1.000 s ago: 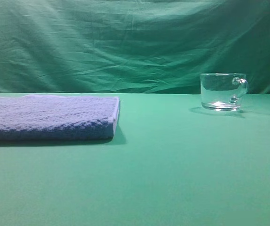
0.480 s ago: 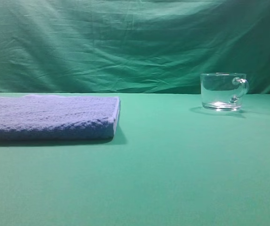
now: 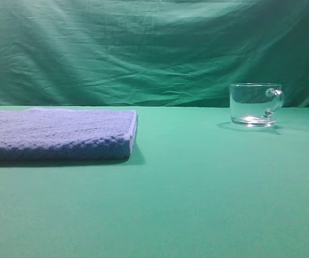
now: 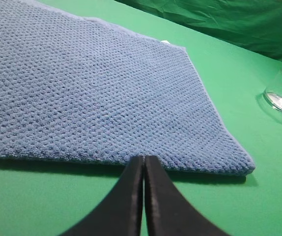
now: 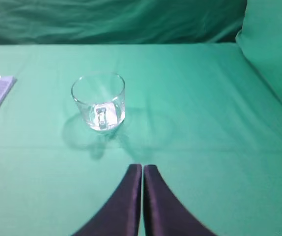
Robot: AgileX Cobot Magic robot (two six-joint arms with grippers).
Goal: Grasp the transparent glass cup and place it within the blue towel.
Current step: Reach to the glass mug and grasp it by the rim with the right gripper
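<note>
So both sets of fingers were pressed together with nothing in them: the right gripper had its 2 black fingers closed tip to tip, hanging over the green table cover with the transparent glass cup a bit ahead and slightly left, well apart from it. The cup stood upright, handle facing the camera in that wrist view. Same deal on the left gripper, closed right at the near edge of the blue towel. From the high view, the towel lay flat on the left, the cup far right near the wrinkled green backdrop.
</note>
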